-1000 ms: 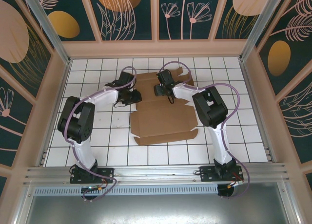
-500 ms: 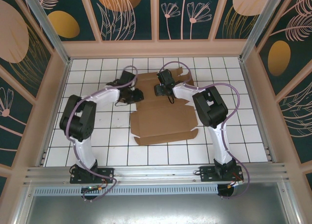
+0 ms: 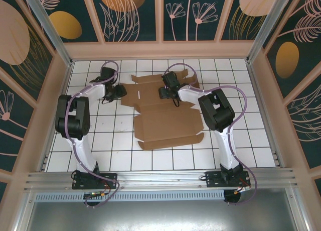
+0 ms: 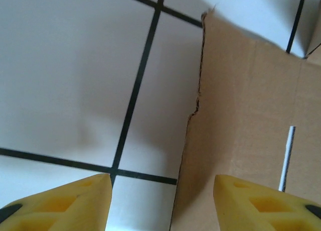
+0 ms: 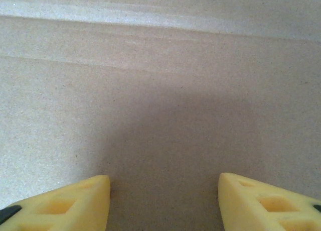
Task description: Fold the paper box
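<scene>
Now the paper box (image 3: 168,123) lies open and mostly flat on the white tile table (image 3: 100,135), btwn the two arms. It's plain brown cardboard w/ flaps on its far part and a big panel on its near part.

L gripper (image 3: 119,92) sits right at the box's far-left flap. From the left wrist cam, its yellow fingertips (image 4: 65,203) stand apart w/ nothing btwn them. One tip is over the tile and the other is over the cardboard, so the flap's rough edge runs btwn them. A thin slot (image 4: 287,158) shows in that flap. Can't tell if the tips touch it.

R gripper (image 3: 163,94) is over the box's far part, near the middle. Its tips stand apart too, holding nothing, w/ bare cardboard under them. Can't tell if they touch the box.
</scene>
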